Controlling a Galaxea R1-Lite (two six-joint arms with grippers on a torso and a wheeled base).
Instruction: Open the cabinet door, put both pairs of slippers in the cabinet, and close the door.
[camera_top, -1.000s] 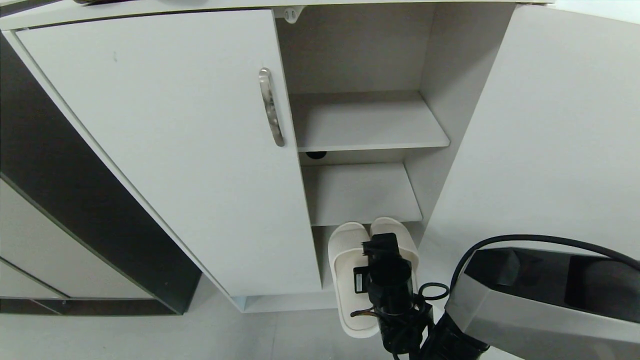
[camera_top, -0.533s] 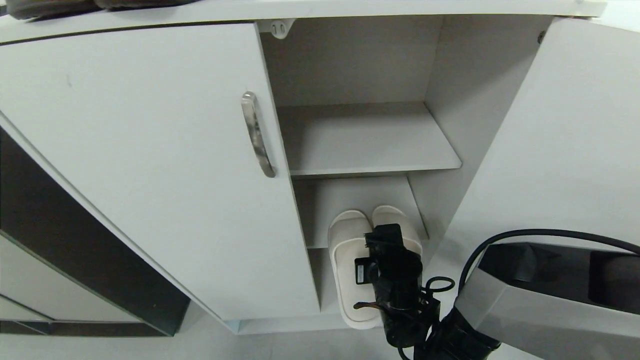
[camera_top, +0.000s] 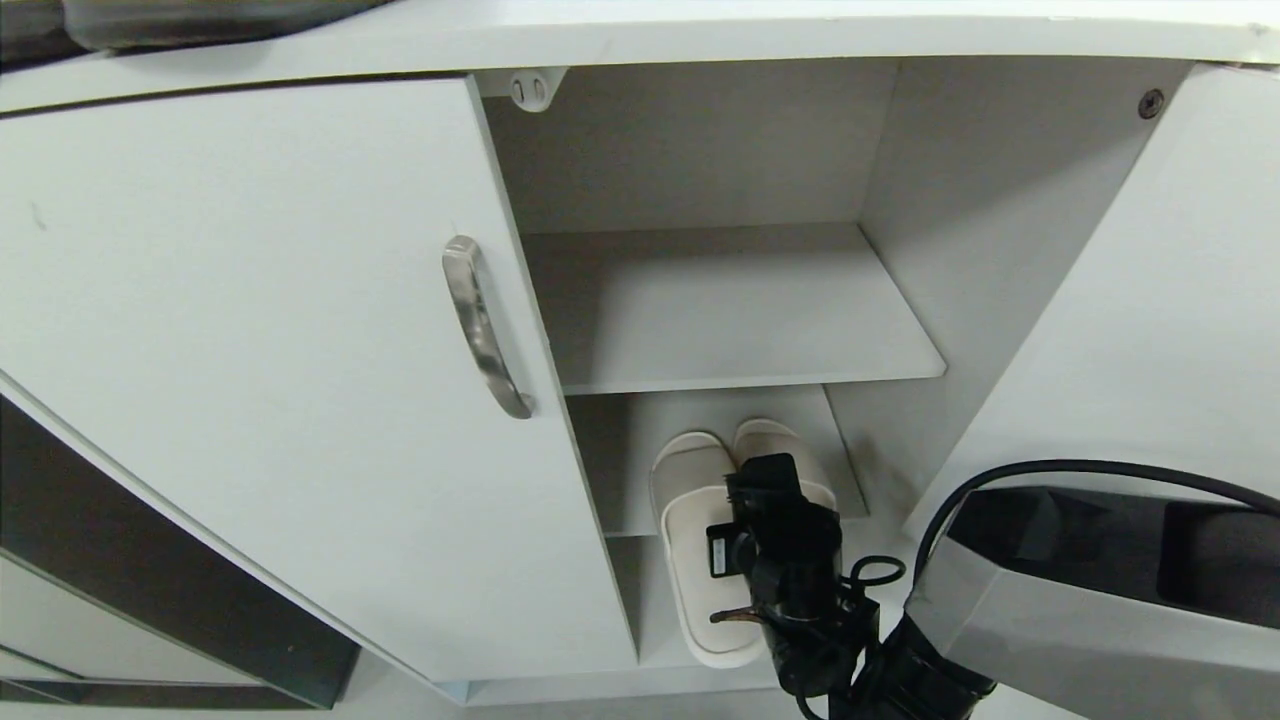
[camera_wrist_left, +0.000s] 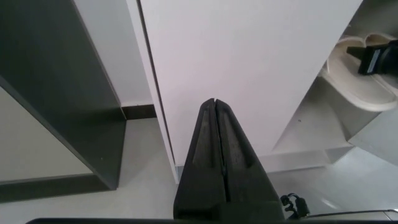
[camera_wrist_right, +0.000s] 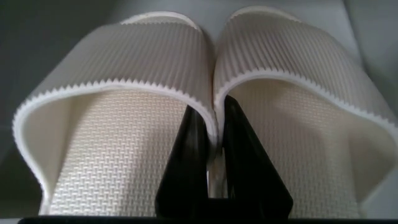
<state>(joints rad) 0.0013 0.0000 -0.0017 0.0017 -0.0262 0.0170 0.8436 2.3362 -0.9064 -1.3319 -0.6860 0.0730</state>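
Low at cabinet (camera_top: 960, 190) opening, rt hand (camera_top: 763, 468) clamped on touching inner edges of white slippers (camera_top: 690, 525), toes ahead of it.

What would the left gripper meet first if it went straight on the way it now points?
Most likely the closed left cabinet door: the left gripper, fingers shut, points at its lower part. How far off it is, the picture does not settle.

ribbed, rubbery matt slippers (camera_wrist_right: 124, 74); smooth matt laminate cabinet door (camera_top: 250, 350) (brushed glossy metal handle (camera_top: 483, 330))
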